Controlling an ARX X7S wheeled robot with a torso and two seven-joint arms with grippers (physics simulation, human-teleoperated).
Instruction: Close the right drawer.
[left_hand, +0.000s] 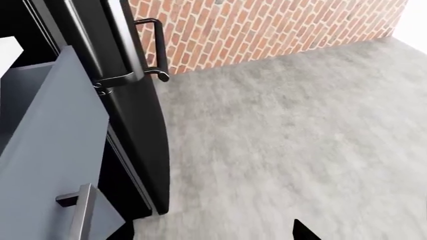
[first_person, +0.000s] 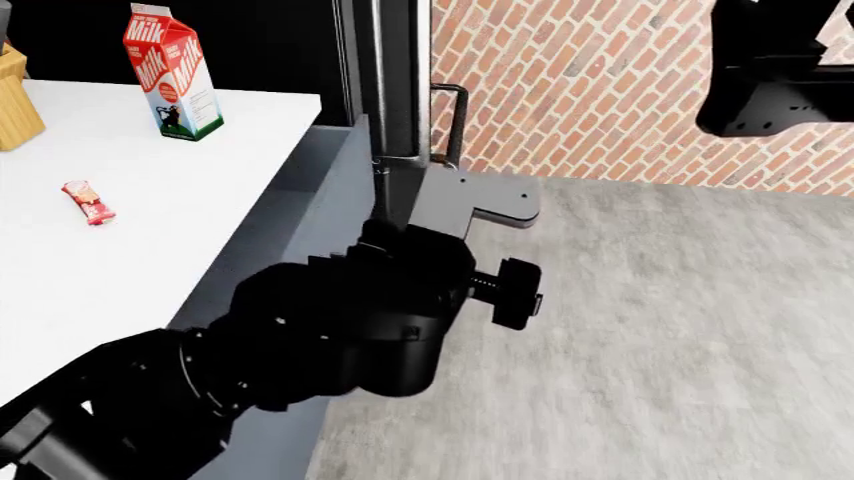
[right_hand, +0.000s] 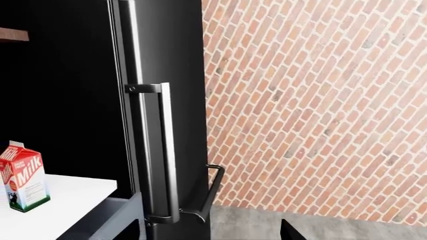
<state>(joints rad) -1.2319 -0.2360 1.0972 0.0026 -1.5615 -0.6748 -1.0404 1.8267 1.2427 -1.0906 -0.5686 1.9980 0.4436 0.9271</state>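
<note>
Right drawer (left_hand: 47, 150) is open: its blue-grey front panel stands out from the cabinet under the white surface (first_person: 147, 250), just beside the tall black fridge door (left_hand: 127, 75). Small bar handle (left_hand: 77, 210) sits low on that panel in the left wrist view. Interior shows behind the panel, so the closing push isn't done.

Left arm (first_person: 307, 340) is slung low along the drawer's outer face, probably so it can press the panel flat inward. Left hand (left_hand: 303, 232): two dark tips in frame, set wide apart, nothing visibly held.

Right arm (first_person: 774, 70) is parked high near the brick wall (right_hand: 313, 100), well apart from the drawer, likely to stay clear. Right hand (right_hand: 290, 231): same, two tips visible, set wide apart.

Milk carton (first_person: 171, 72) sits at the surface's back edge, snack bar (first_person: 88, 201) mid-surface; neither blocks the drawer.
</note>
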